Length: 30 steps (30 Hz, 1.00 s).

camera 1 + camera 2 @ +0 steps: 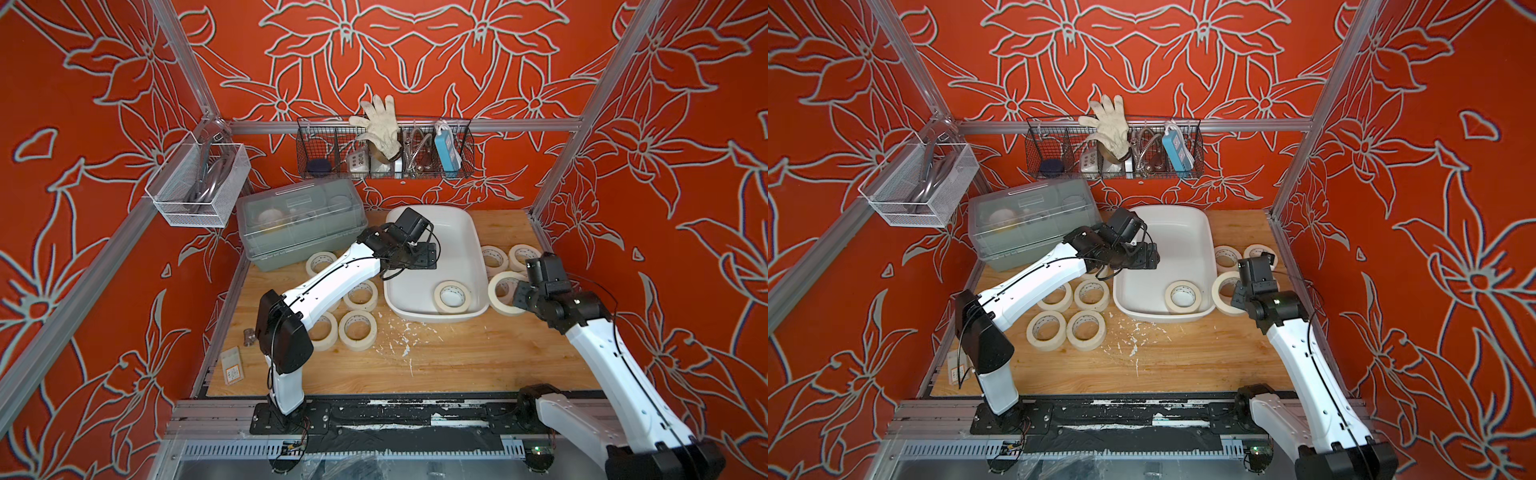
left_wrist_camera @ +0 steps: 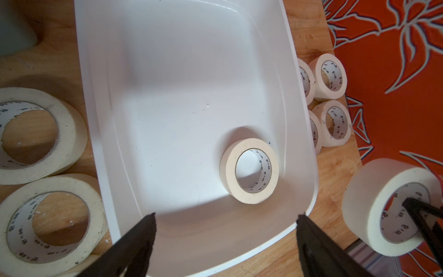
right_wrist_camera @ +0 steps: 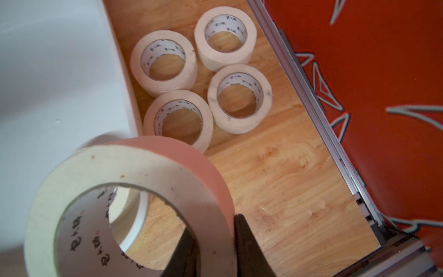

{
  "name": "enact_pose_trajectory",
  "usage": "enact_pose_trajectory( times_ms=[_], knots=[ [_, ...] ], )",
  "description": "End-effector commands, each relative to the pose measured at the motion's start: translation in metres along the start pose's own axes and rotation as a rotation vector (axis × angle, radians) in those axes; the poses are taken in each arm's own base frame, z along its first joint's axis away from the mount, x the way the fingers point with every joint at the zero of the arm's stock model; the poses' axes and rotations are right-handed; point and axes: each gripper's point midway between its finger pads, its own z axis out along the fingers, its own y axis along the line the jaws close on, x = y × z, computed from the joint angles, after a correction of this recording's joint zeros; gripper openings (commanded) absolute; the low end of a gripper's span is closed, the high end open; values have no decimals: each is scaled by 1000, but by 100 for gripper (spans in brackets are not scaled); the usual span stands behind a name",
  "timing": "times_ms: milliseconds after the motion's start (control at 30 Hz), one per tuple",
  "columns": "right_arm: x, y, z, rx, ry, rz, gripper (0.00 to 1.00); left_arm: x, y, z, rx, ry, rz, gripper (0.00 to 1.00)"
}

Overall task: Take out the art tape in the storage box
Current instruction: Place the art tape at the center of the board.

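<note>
The left tool (image 2: pixel 226 215) is hovering over the storage box (image 2: pixel 179 96) with its jaws spread wide and nothing between them. Both dark fingertips (image 2: pixel 148 223) are showing above the white floor of the box, clear of it. One roll of art tape (image 2: pixel 227 170) is lying flat inside the box, at the end nearer the robot and towards the right arm's side, close to the wall but not visibly touching it. The left arm is reaching in across the box's left rim, as both top views show.

The right tool (image 3: pixel 214 230) is pinching the wall of another tape roll (image 3: pixel 134 167), one finger inside the core and one against the outer face, so the jaws are standing narrow on it. This held roll is tilting, just beside the box's right wall near the nearer corner; it is clear of the bench (image 1: pixel 457 365).

Four more rolls (image 3: pixel 263 93) are lying flat on the bench in a tight cluster to the right of the box, farther back than the held roll. Another cluster of rolls (image 1: pixel 343 330) is lying flat on the bench to the left of the box, partly under the left arm. A grey-green lidded box (image 1: pixel 299 224) is standing behind that cluster. White flecks (image 1: pixel 403 332) are speckling the wood in front of the storage box.
</note>
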Motion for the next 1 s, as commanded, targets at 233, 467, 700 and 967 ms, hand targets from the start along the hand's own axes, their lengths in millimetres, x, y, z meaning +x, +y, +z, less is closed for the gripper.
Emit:
enact_pose_trajectory(
  times_ms=[233, 467, 700, 967],
  knots=[
    [51, -40, 24, 147, 2, 263, 0, 1, 1, 20, -6, 36, 7, 90],
    [69, -31, 52, 128, 49, 278, 0, 8, 3, 32, -16, 70, 0, 90],
    [79, -21, 78, 122, 94, 303, 0, 9, 2, 37, -14, 79, -6, 90],
    [82, -15, 97, 132, 140, 304, 0, 14, 3, 45, -15, 102, -13, 89]
  ],
)
